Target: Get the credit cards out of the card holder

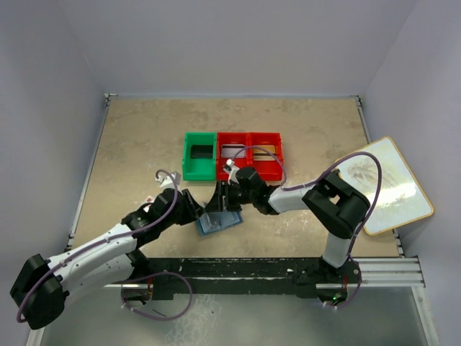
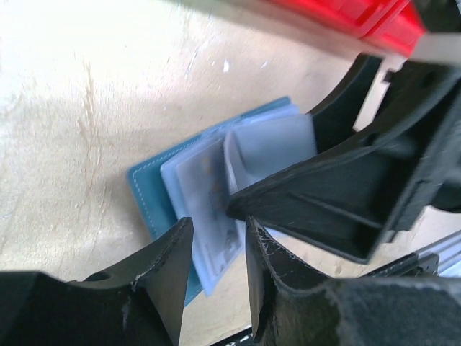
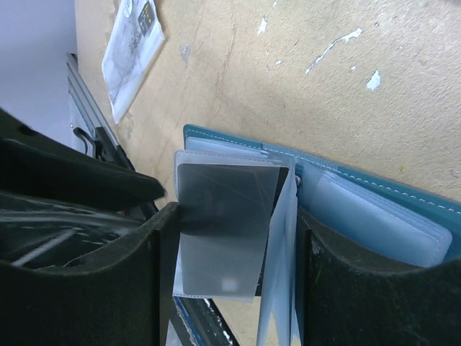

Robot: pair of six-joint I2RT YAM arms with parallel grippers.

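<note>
Right end effector (image 3: 234,216), jaws apart astride the grey credit card (image 3: 223,209), pinch unclear: pull it straight out of its clear sleeve (image 3: 282,274), left end effector (image 2: 216,231) (narrow gap, grip unclear) moving above the card holder (image 2: 148,198) on the counter (image 2: 72,108).

Card holder (image 1: 218,221): blue bifold, teal outside, pale stitching along edge. Lies open and flat beneath both claws, clear sleeves (image 3: 382,223) fanned out. One sleeve leaf stands raised between fingers of right claw (image 3: 234,288). Credit card (image 3: 223,209): dark grey, plain, in sleeve beside raised leaf, spanning gap between fingers. Lower sleeve ends reach into gap of left claw (image 2: 216,277).
</note>
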